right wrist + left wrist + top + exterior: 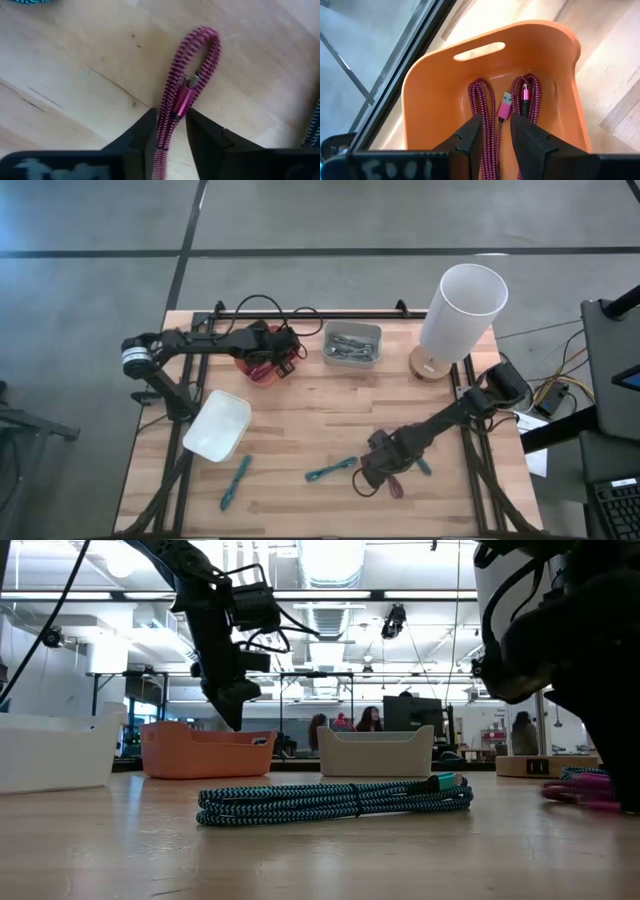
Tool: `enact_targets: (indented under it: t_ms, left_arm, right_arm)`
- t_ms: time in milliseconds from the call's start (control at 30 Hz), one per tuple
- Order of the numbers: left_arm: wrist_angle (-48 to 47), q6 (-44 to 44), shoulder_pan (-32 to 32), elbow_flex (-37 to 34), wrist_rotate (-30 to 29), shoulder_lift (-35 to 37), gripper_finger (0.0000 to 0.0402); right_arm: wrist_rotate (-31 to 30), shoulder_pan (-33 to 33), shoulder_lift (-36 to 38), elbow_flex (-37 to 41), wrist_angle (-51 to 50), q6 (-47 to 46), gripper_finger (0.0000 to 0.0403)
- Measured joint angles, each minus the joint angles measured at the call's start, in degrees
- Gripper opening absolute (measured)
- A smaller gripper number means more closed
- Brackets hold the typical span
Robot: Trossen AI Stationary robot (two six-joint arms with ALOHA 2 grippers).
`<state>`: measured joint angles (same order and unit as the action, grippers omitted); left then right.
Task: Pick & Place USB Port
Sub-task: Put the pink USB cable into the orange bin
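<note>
Over the orange bin (262,370) at the table's back left, seen from above, hangs the left gripper (268,356); the right gripper (380,470) sits low at the front right over a pink cable (395,487). Teal cables lie nearby (331,471) and (235,481), plus a white bin (217,425), a grey tray (352,343) and a white cylinder (458,310).

Low view: a coiled teal cable (335,801) fills the foreground, and the left arm hovers just above the orange bin (205,751).

Left wrist: fingers (470,135) parted, nothing between them, with a pink cable (490,112) already lying in the bin (540,40).

Right wrist: fingers (145,132) straddle the braided pink cable (185,85), but I honestly can't tell if they're pinching it. It looks light, floppy and a bit slippery, so I'd grab across the doubled strands near the rigid plug (183,100). The teal cable beside it could snag.
</note>
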<state>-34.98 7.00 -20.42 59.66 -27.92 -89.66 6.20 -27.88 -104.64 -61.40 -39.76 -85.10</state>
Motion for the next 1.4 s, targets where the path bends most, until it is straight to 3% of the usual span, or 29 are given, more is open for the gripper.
enact_targets:
  t_ms: [200, 400, 633, 933, 1167, 1400]
  left_arm:
    - [0.85, -2.39, 0.77, 0.0, 2.81, 0.62, 0.0106]
    - [3.29, -2.92, 2.04, 0.0, 11.52, 4.67, 0.0106]
    - [9.36, -6.43, 4.06, 0.0, 23.46, 12.4, 0.0106]
    - [9.31, -6.88, 4.88, -0.18, 24.24, 21.47, 0.0106]
    - [9.5, -6.88, 5.66, -4.82, 24.29, 25.51, 0.0106]
    - [14.01, -6.84, 6.95, -13.64, 25.09, 27.89, 0.0106]
  right_arm:
    - [-0.55, 0.03, 0.13, -1.92, 1.44, 0.6, 0.0038]
    - [-3.46, 0.66, 0.15, -6.13, 1.32, 6.51, 0.0016]
    - [-19.4, 3.59, 0.28, -13.71, 0.93, 22.04, 0.0022]
    - [-38.9, 8.42, 0.42, -24.49, -0.64, 46.36, 0.0022]
    - [-38.96, 14.98, 0.44, -23.62, 8.38, 58.67, 0.0022]
    - [-32.44, 20.32, 0.44, -18.25, 23.62, 67.5, 0.0022]
